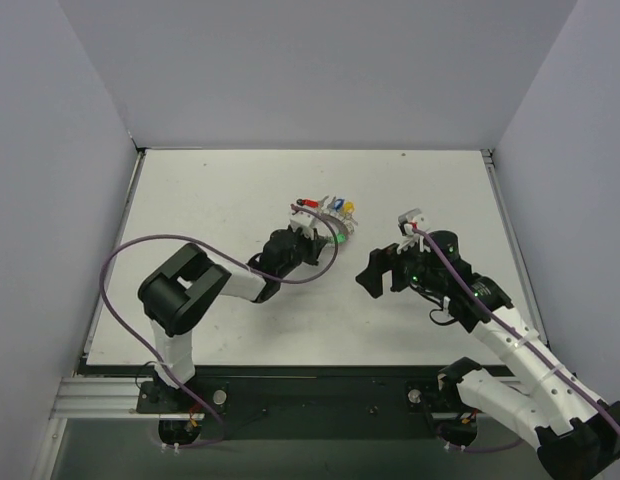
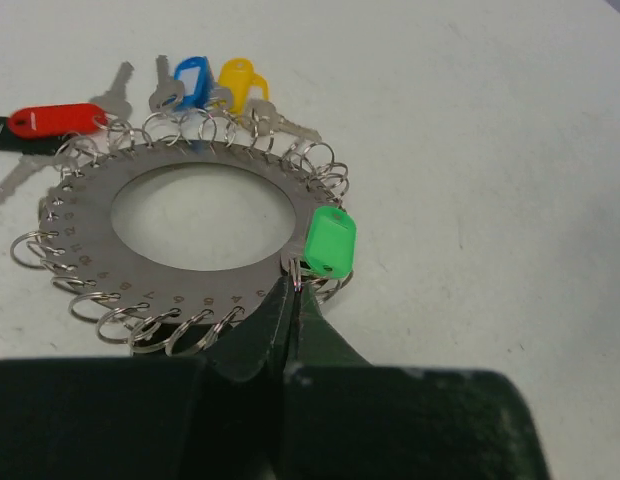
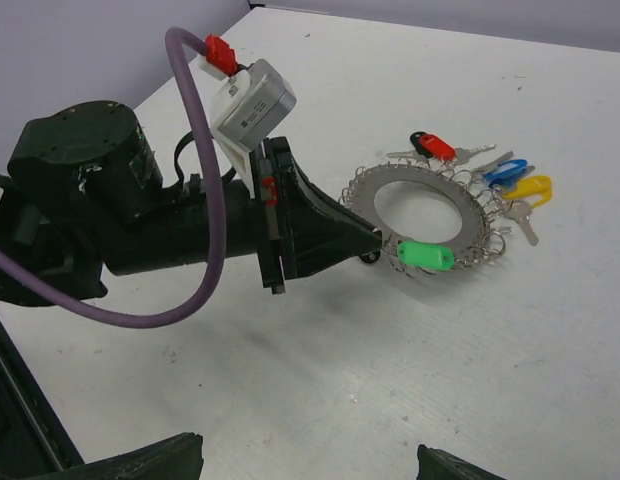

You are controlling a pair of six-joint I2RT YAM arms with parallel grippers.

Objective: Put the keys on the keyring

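The keyring (image 2: 190, 268), a flat silver ring fringed with small wire loops, is held tilted, its near rim lifted off the white table; it also shows in the top view as the keyring (image 1: 323, 222) and in the right wrist view as the keyring (image 3: 362, 196). My left gripper (image 2: 293, 285) is shut on a wire loop at its near rim, right beside the green-headed key (image 2: 330, 240). The red key (image 2: 55, 118), blue key (image 2: 193, 80) and yellow key (image 2: 240, 78) lie along the far rim; they hang on loops. My right gripper (image 3: 305, 470) hovers open and holds nothing, well short of the ring.
The left arm's black wrist with its purple cable (image 3: 190, 150) fills the left of the right wrist view. A small black clip (image 3: 369, 257) lies under the left fingertips. Grey walls enclose the table (image 1: 210, 190) on three sides.
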